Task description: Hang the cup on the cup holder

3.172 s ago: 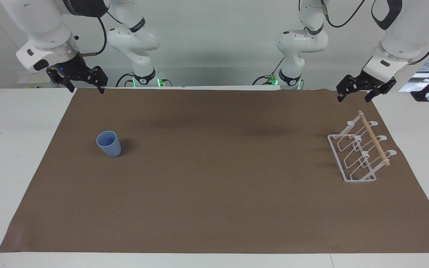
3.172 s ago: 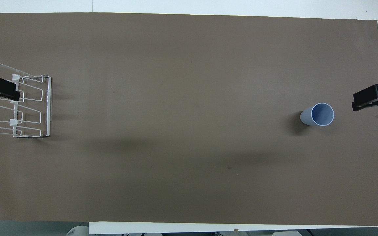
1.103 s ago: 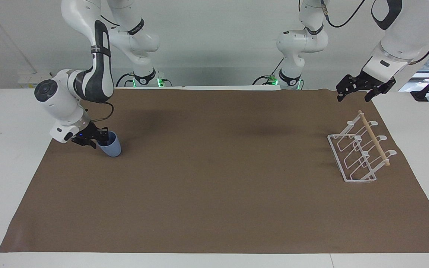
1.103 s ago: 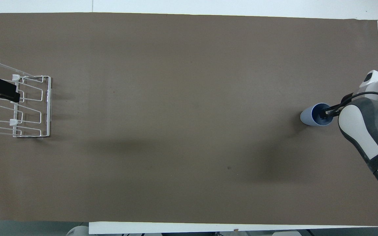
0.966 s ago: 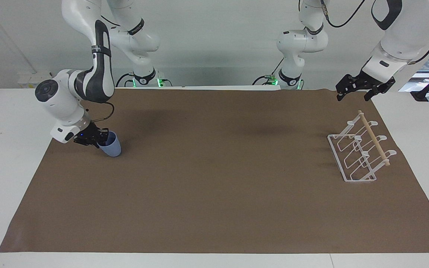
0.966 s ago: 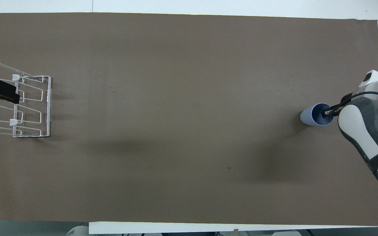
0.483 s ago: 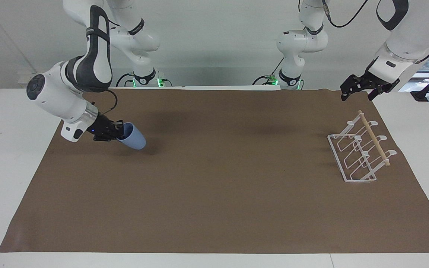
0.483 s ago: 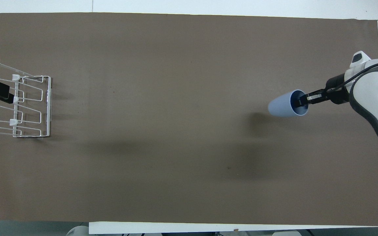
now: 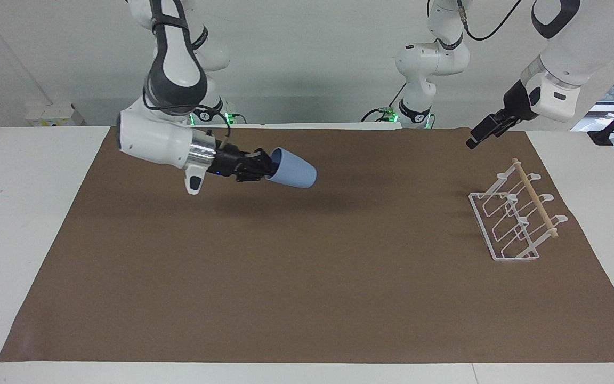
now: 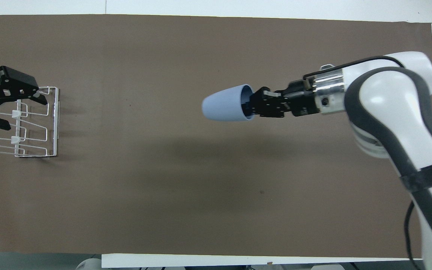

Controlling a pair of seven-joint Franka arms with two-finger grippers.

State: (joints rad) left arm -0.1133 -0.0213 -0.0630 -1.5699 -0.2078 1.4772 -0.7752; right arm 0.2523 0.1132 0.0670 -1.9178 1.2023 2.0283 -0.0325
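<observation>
Gripping the smooth tapered cup [image 9: 292, 170] rim, right pincer [image 9: 264, 164] aloft.

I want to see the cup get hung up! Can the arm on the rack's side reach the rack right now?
Probably yes. The left gripper hangs open in the air just above the cup holder, with nothing between them. The cup is elsewhere, held by the right gripper.

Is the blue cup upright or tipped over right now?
Tipped on its side. The cup hangs in the air, rim gripped by the right gripper, base pointing toward the cup holder.
</observation>
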